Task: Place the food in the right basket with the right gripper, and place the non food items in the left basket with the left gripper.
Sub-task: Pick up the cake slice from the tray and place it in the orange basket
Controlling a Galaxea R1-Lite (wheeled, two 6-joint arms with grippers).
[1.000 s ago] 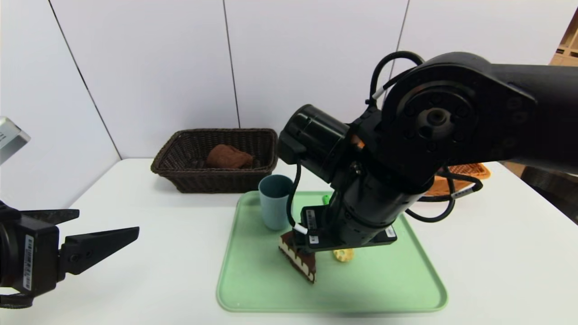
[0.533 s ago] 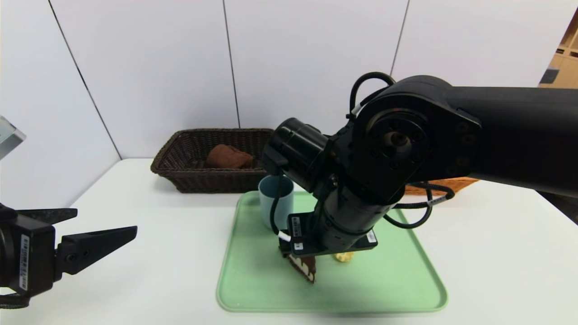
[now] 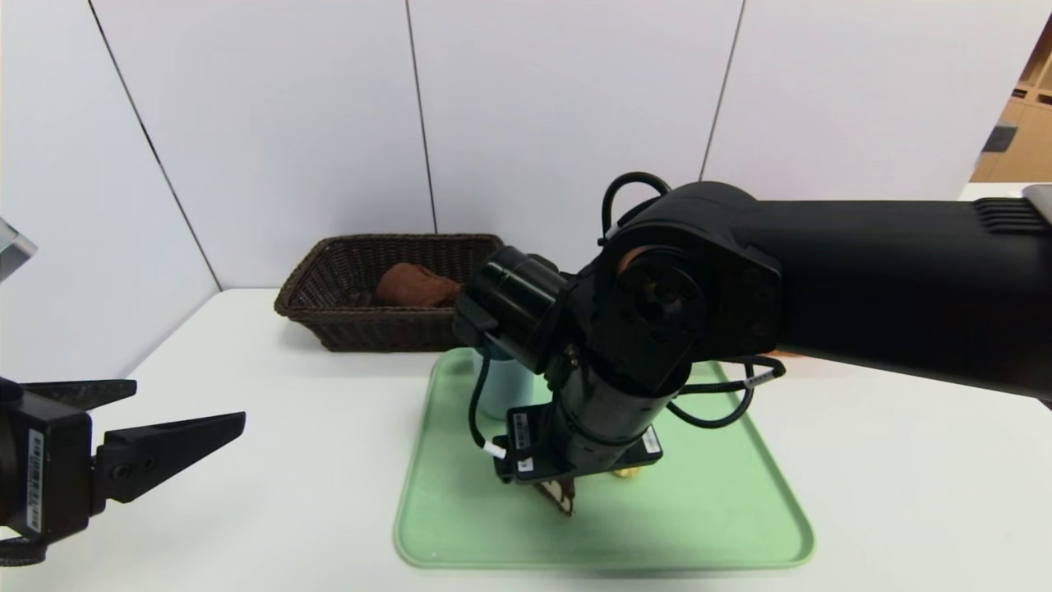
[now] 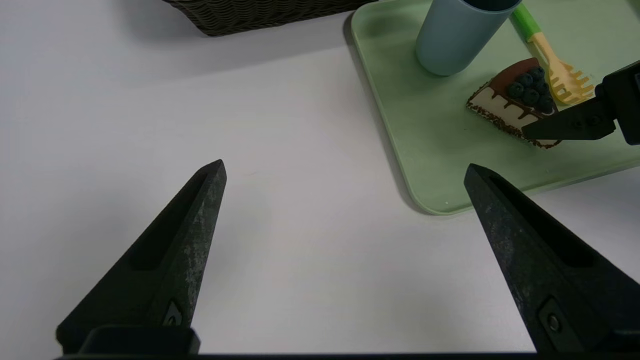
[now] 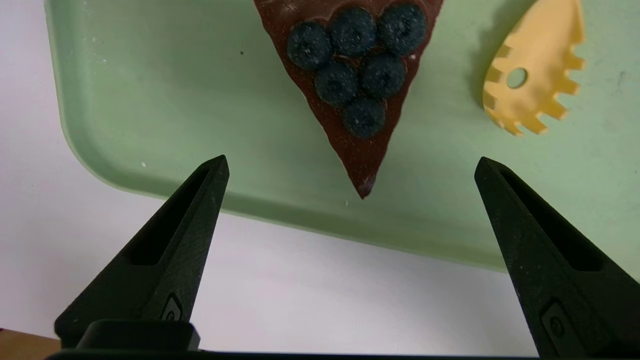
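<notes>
Chocolate-topped and studded with dark blueberries, the small triangular toy cake slice [image 5: 352, 85] lies flat on the pale green plastic tray [image 5: 150, 125], its pointed tip aimed into the gap between my right gripper [image 5: 350, 172] fingers [image 5: 185, 225]. Those fingers stand spread wide, one on either side of the tip and above it, touching nothing. Just beyond the right-hand finger lies the yellow slotted spoon with a green handle [image 5: 535, 85], its toothed head beside the slice but apart from it. From the left wrist view, one of my right fingertips [image 4: 565, 125] hangs at the slice's near edge.

My left gripper [image 4: 345, 170] waits off to the left of the tray over the bare white table [image 4: 250, 150], its fingers [image 4: 180, 250] equally wide and empty. Ahead of them and to the right, the blue-grey plastic cup [image 4: 457, 35] stands upright on the tray's far part, near the slice. Farther ahead sits the dark brown woven wicker basket [image 3: 345, 325], with a rolled brown towel [image 3: 415, 286] inside it. The orange-tan basket is hidden behind my right arm.
</notes>
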